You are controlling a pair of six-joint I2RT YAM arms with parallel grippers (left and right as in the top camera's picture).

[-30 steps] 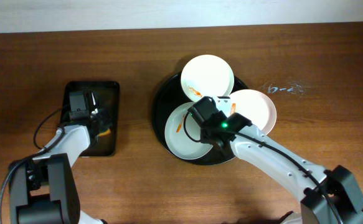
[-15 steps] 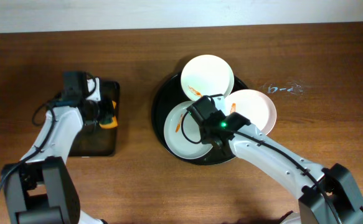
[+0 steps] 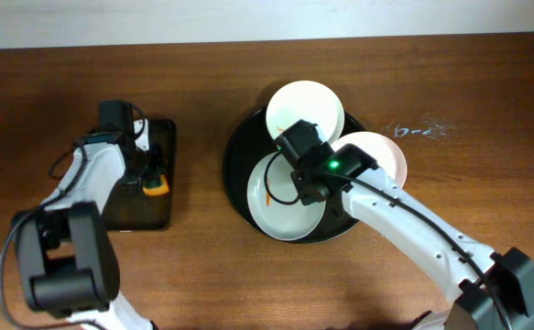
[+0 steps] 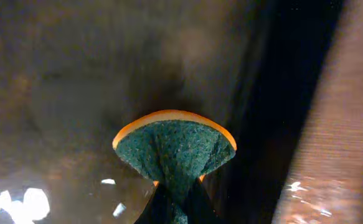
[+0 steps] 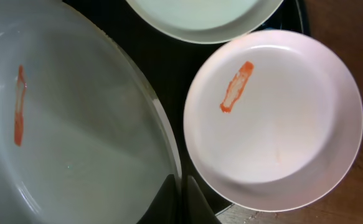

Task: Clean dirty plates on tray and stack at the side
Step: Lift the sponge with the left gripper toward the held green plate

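The round black tray (image 3: 234, 174) holds three plates. The white plate (image 3: 305, 108) is at the back, the pale pink one (image 3: 383, 158) at the right, the pale blue one (image 3: 280, 209) at the front. Each has an orange smear. My right gripper (image 3: 307, 186) is shut on the pale blue plate's right rim. In the right wrist view its fingers (image 5: 181, 200) pinch that rim (image 5: 63, 137), beside the pink plate (image 5: 281, 124). My left gripper (image 3: 153, 179) is shut on an orange and green sponge (image 4: 175, 146) over the rectangular tray.
The small rectangular black tray (image 3: 136, 209) lies at the left, its wet floor (image 4: 56, 93) under the sponge. A white scribble (image 3: 418, 131) marks the wood table to the right of the round tray.
My left arm turned a little over the rectangular tray with the sponge in its grip. The pale blue plate shifted slightly forward and right in my right gripper.
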